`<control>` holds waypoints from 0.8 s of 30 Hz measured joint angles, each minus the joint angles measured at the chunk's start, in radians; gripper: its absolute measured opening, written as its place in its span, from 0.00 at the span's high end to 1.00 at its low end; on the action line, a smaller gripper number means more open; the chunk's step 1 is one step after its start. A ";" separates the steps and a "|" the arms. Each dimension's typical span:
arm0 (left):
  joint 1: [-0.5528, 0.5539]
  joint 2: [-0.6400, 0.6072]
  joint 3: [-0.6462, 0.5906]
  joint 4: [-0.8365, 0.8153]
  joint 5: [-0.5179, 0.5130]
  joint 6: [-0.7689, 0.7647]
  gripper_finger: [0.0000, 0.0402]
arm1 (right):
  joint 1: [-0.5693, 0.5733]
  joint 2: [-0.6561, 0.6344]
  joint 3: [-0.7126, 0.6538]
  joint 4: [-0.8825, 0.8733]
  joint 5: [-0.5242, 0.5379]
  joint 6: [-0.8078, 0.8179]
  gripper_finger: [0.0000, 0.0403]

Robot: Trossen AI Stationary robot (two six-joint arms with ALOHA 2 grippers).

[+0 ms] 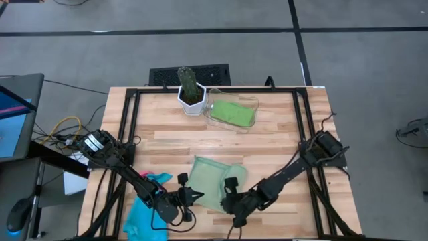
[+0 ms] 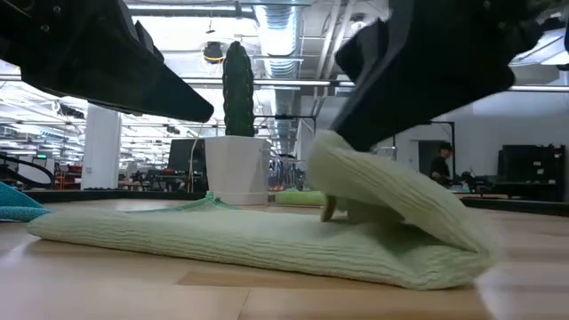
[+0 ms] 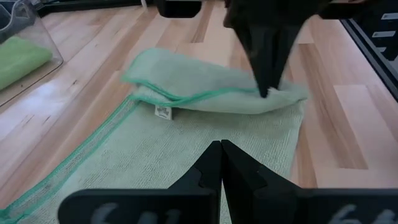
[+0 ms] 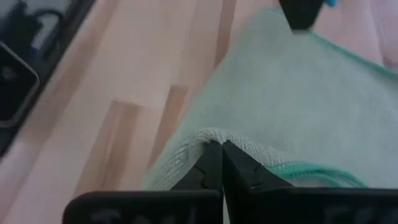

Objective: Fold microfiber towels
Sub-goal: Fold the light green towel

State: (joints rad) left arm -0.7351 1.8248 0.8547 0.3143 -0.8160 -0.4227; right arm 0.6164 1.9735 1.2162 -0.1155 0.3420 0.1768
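There are four towels. Two are light green: one lies on the table [image 1: 281, 140] near the front [image 1: 208, 179], and one sits in the clear tray [image 1: 233, 113]. One is blue [image 1: 142, 215], at the front left edge. One is pink, and only a small bit of it [image 1: 162, 175] shows by the blue one.

There is one clear tray [image 1: 251, 104].

There is one white pot [image 1: 192, 102] with one green cactus [image 1: 187, 81] in it.

There are two dark robot arms, so there are two grippers: the left gripper [image 1: 195, 195] and the right gripper [image 1: 231, 184].

There is one wooden table.
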 joint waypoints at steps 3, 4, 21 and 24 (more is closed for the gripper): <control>0.002 0.000 0.000 -0.003 -0.001 -0.001 1.00 | -0.004 0.019 0.019 -0.006 -0.003 -0.018 0.95; 0.003 0.000 0.000 -0.005 -0.001 -0.006 1.00 | -0.004 0.026 0.028 -0.005 -0.005 -0.020 0.94; 0.004 0.000 0.000 -0.003 -0.001 -0.035 1.00 | 0.007 -0.045 0.038 -0.006 0.015 0.007 0.54; 0.004 0.000 0.000 0.000 -0.001 -0.035 1.00 | 0.033 -0.075 0.039 -0.045 0.114 0.027 0.51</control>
State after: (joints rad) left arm -0.7311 1.8248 0.8547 0.3138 -0.8174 -0.4575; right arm 0.6497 1.8983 1.2552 -0.1603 0.4563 0.2039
